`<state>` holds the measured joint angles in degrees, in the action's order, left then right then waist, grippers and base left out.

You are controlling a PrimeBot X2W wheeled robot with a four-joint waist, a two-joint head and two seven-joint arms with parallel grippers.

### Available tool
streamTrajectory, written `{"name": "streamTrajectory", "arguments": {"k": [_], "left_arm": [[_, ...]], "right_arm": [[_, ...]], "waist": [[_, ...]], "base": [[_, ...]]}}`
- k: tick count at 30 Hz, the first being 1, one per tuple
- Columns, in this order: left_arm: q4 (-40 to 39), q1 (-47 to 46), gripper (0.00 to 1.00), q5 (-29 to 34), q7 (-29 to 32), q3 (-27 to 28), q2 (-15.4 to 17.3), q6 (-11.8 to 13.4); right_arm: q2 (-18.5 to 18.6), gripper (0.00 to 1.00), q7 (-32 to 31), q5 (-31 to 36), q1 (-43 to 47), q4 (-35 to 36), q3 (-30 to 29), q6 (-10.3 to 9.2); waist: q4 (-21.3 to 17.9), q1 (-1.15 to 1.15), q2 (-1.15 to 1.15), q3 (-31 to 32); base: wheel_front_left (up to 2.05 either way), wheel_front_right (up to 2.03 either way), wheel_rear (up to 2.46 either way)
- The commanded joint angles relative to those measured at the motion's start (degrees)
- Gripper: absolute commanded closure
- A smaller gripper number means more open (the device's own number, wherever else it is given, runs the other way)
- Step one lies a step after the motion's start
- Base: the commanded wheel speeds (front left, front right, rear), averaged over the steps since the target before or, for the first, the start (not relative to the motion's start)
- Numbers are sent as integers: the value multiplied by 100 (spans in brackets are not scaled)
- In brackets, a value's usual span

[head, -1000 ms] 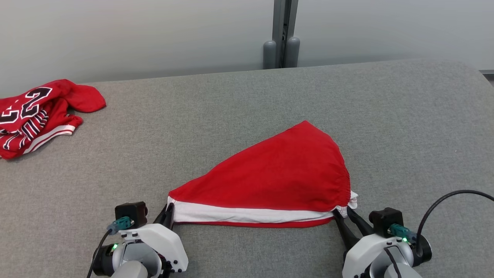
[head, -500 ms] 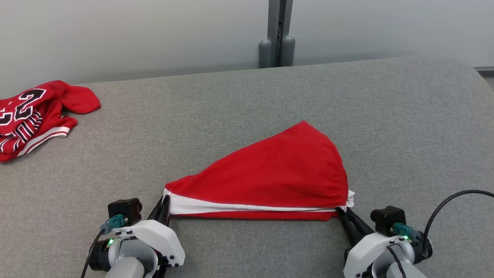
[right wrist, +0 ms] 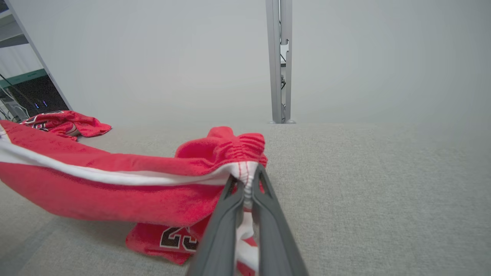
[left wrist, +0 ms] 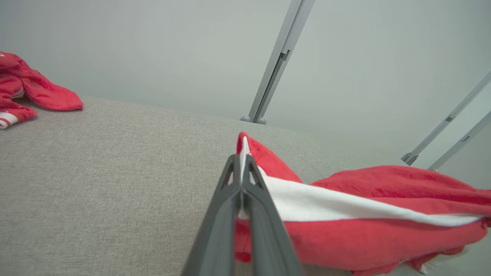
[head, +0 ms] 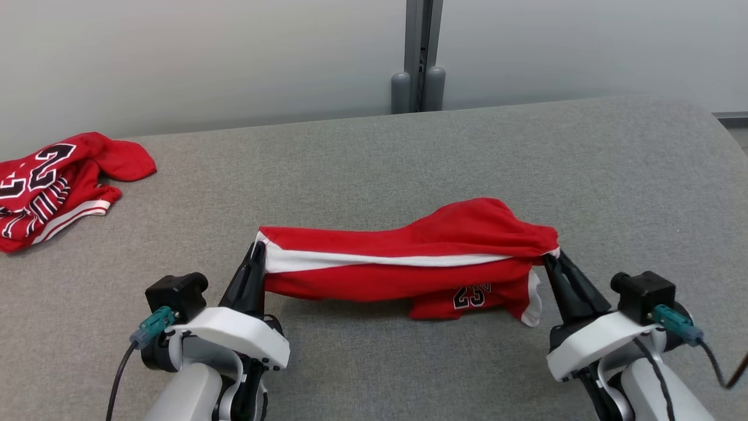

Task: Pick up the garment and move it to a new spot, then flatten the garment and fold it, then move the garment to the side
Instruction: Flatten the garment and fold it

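Diffuse, even light from above; all views evenly bright. The raised garment (head: 380,275) casts a soft, faint shadow on the desk (head: 409,164) directly beneath it. Head view sharp throughout. Wrist views show wide-angle distortion: the posts (left wrist: 278,61) lean toward the edges, and the wall (left wrist: 134,46) behind looks hazy.

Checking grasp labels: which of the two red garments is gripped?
The centre garment with the white stripe, stretched between the left gripper and right gripper, both shut on its ends. The crumpled garment at far left lies untouched.
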<state>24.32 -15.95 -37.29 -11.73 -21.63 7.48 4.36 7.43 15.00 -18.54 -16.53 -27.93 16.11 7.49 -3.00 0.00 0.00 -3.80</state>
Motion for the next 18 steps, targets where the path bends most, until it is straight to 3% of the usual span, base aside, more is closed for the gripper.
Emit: {"name": "streamTrajectory", "arguments": {"k": [1, 10, 18], "left_arm": [[-122, 28, 100, -46, -39, 39, 12, -31], [-1632, 224, 100, -277, 5, 113, 29, -81], [-3211, 143, 100, -208, 320, 94, 208, 80]], "right_arm": [[71, 100, 21, -27, 68, 146, -56, 2], [290, 100, -460, -291, 469, 2142, -659, 2], [243, 100, -1060, -369, 846, 4022, -1277, 2]], "waist": [[-6, 0, 0, 23], [-97, 0, 0, 220], [-185, 0, 0, 355]], "base": [[0, 0, 0], [0, 0, 0], [0, 0, 0]]}}
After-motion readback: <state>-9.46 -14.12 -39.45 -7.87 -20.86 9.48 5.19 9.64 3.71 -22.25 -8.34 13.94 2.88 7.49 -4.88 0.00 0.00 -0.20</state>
